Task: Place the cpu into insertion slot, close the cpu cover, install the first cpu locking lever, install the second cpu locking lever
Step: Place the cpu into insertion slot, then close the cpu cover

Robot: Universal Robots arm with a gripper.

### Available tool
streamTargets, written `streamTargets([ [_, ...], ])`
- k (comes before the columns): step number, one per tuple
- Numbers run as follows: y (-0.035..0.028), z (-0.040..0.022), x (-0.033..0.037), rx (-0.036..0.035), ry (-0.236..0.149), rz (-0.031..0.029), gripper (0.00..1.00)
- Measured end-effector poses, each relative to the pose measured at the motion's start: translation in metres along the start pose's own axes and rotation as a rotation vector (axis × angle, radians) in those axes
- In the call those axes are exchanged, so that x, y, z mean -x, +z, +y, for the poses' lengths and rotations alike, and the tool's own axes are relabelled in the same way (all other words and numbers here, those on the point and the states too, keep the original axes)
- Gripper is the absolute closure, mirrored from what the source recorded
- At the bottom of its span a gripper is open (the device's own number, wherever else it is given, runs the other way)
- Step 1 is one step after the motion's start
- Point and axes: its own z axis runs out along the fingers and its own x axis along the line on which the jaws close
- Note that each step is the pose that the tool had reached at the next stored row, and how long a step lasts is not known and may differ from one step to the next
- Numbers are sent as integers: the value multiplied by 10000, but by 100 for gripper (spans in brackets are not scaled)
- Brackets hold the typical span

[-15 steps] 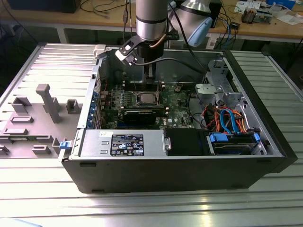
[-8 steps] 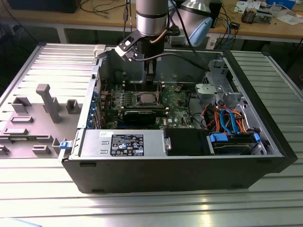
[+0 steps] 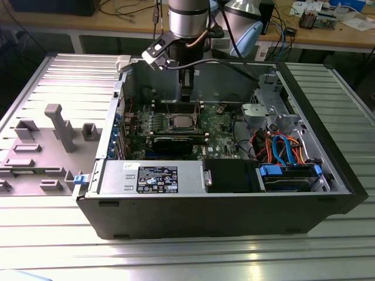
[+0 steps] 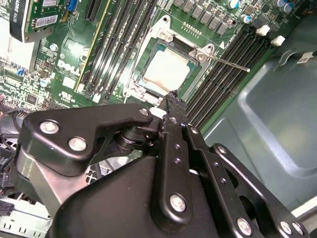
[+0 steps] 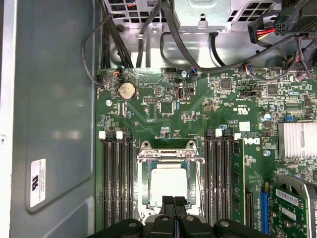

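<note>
On the exterior view's left, grey fixture blocks (image 3: pixel 58 129) stood on the bench (image 3: pixel 187 257), right beside the open computer case (image 3: pixel 222 216). Inside it, the cpu (image 5: pixel 168 182) lay in the insertion slot (image 5: pixel 143 198), the cpu cover (image 5: pixel 171 154) standing open, with memory slots (image 5: pixel 116 183) flanking both sides. Coloured cables (image 3: pixel 281 146) crowded the right. My arm (image 3: pixel 187 17) reached straight down, my tool (image 5: pixel 174 201) pressed together on nothing, just above the cpu's edge.
</note>
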Motion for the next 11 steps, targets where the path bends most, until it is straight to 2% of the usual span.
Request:
streamTargets([
  [8,-1,2,0,-2,0,7,89],
  [11,-1,23,0,-1,0,6,89],
])
